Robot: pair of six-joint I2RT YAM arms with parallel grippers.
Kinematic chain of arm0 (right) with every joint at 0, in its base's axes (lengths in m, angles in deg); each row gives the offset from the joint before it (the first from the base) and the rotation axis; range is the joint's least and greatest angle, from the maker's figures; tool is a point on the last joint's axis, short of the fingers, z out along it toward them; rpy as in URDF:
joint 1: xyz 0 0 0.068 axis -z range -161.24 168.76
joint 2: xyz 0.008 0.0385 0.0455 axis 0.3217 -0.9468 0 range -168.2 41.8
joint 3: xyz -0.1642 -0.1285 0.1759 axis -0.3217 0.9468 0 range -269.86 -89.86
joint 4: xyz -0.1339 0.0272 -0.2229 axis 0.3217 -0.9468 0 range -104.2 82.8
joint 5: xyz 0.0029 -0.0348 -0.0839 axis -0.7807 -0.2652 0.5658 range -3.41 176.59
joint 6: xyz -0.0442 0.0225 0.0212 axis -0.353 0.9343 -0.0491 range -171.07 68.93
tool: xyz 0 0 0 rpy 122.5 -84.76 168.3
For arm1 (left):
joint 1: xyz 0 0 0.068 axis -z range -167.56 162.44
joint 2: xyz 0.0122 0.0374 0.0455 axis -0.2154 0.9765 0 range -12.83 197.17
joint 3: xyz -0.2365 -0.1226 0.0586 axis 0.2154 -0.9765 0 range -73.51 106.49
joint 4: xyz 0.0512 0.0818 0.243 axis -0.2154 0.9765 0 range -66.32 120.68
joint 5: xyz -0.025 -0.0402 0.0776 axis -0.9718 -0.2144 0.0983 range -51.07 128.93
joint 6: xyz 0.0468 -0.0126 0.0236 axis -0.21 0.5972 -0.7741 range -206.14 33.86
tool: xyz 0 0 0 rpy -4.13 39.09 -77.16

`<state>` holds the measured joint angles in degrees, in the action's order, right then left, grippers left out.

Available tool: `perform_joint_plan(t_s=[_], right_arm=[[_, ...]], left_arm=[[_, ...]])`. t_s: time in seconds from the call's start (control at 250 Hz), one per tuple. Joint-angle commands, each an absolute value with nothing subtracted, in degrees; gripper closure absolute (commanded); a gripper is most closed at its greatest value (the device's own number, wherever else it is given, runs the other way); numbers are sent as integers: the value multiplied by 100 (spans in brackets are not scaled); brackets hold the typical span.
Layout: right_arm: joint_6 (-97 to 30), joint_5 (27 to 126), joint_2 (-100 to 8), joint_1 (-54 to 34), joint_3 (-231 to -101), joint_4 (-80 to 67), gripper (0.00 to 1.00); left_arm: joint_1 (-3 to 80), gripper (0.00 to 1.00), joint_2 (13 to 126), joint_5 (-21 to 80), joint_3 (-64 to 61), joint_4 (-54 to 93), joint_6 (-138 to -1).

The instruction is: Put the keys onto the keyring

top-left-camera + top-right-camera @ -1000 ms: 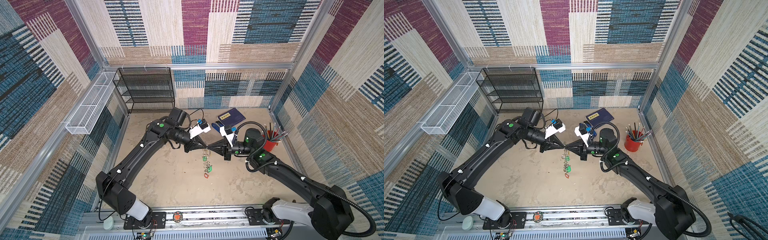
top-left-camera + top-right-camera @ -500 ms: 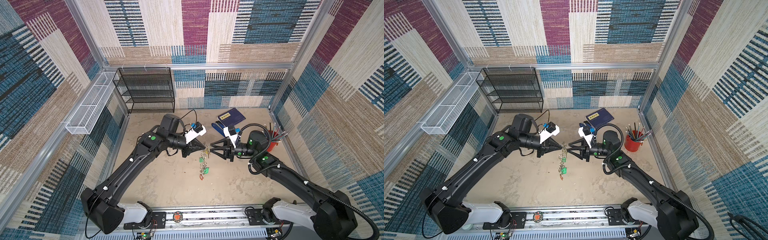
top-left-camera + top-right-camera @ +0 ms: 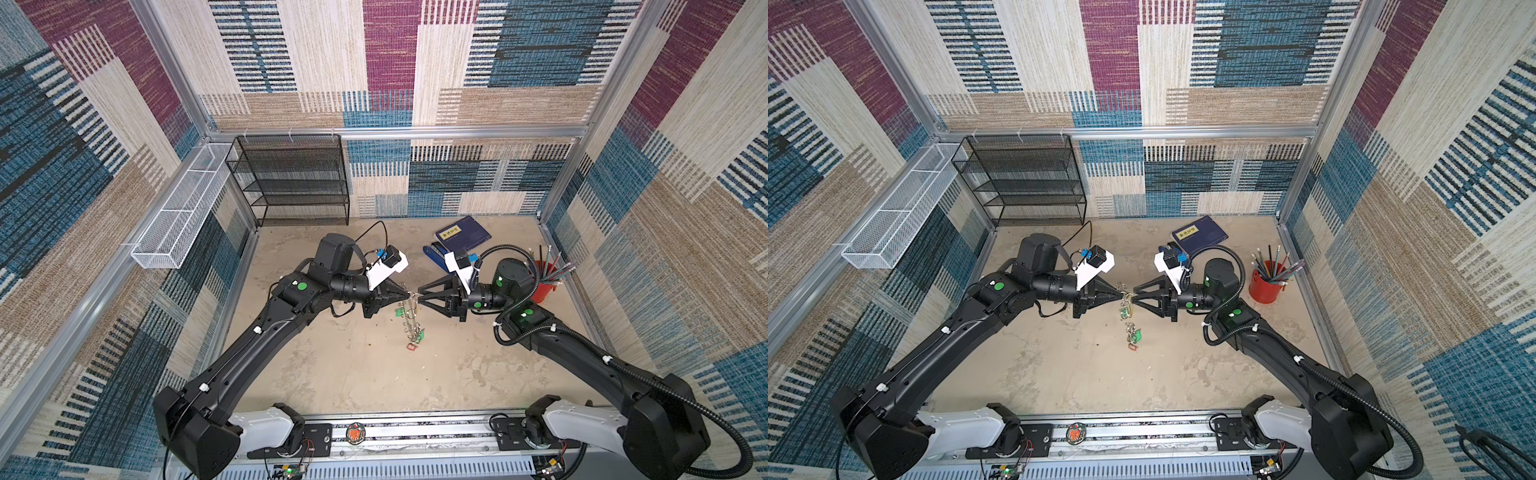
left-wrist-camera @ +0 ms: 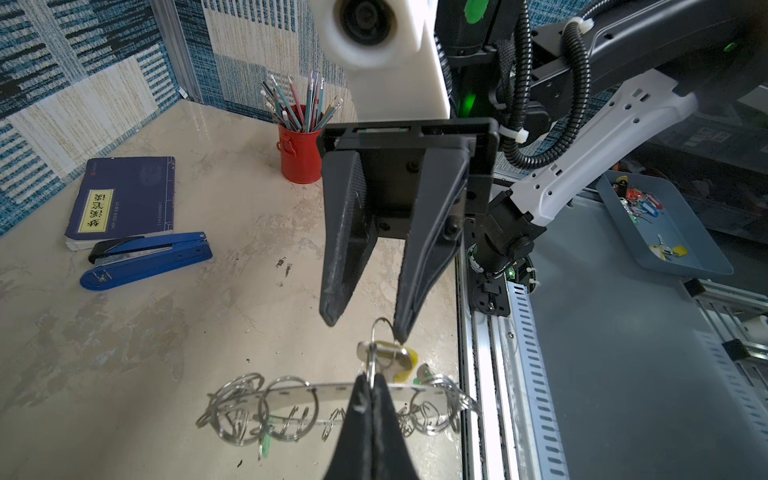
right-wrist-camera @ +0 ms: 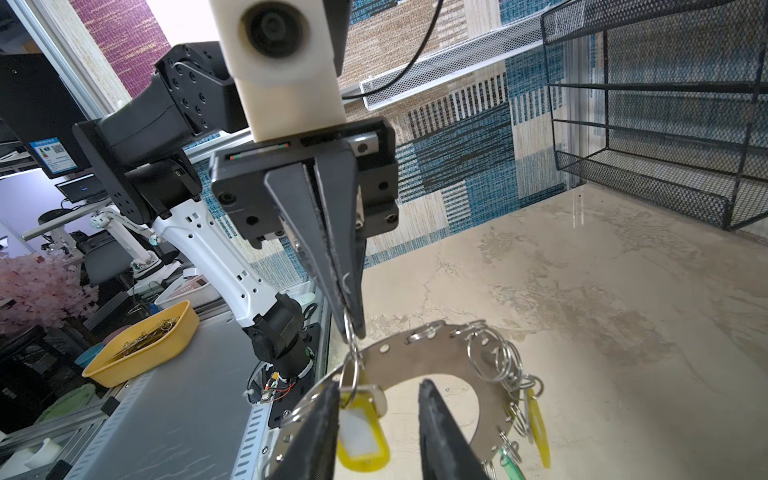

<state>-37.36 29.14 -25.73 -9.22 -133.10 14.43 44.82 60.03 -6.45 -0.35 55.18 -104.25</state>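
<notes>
Keys point(image 4: 636, 203) in tray point(image 4: 685, 235), pencils point(image 4: 309, 97) in pot point(image 4: 300, 164)

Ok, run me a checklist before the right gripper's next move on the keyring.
1. Left gripper shut on a split ring of the keyring: ok.
2. Right gripper open: ok, jaws apart.
3. Yellow-tagged key fully threaded on that ring: cannot tell.
4. Right gripper clear of the ring: not ok, one fingertip looks to rest against it.
5. Keyring's lowest tags clear of the table: cannot tell.
6. Stapler and pen cup out of the way: ok.
</notes>
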Motion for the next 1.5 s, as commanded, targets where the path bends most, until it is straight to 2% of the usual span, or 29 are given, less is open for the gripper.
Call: perform_joint_plan(t_s=[0.0,0.356,0.784,1.12,1.496], right_arm=[[-3635,2806,-2597,-919,-13359,1677,75],[-3571,2811,-2654,-923,-13311,1769,100],[-3511,2708,-2813,-922,-13250,1829,100],[-3490,2545,-3057,-975,-13414,1882,100],[-3593,2497,-3239,-1050,-13602,1720,99]], left_arm=[[4487,100,6004,-791,-65,5145,-10346],[4487,100,5986,-740,-151,5023,-10297],[4487,100,5529,-637,-671,3919,-9859],[4496,100,5502,-1060,-1165,2898,-9169],[4570,100,5664,-1104,-1460,2156,-8774]])
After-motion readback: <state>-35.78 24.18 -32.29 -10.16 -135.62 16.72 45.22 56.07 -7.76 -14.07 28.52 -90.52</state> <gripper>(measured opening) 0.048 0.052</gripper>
